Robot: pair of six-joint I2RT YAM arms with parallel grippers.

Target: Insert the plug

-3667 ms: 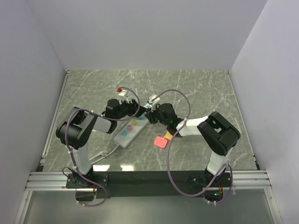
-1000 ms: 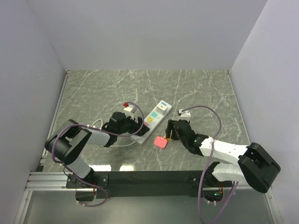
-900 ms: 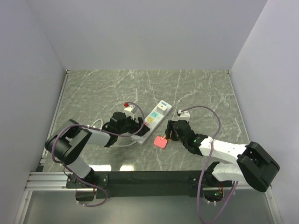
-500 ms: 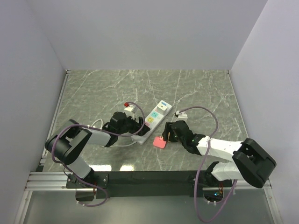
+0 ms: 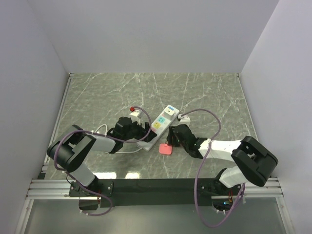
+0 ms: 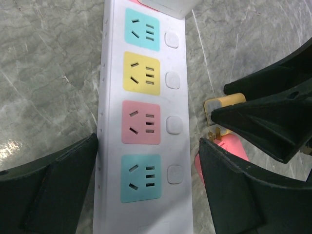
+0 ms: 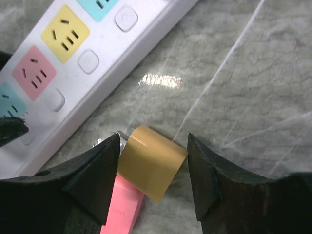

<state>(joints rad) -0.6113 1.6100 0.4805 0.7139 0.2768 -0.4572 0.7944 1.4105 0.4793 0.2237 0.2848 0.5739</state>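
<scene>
The right hand [image 7: 152, 146] has a finger each side of the plug [image 7: 151, 169]; squeezing or not, I cannot tell. Pinch it straight.

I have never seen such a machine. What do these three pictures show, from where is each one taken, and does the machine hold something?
These are two robot arms bolted to the near edge of a marble table. The wide picture looks down from above and behind them. The other two come from a camera on each wrist, so the dark shapes at their edges are that arm's own fingers. On the table lie a white strip with coloured sockets, a yellow plug and a pink one, not plugged in. The left hand stands open astride the strip. The right hand has its fingers on both sides of the yellow plug; whether it grips it, I cannot tell.
</scene>
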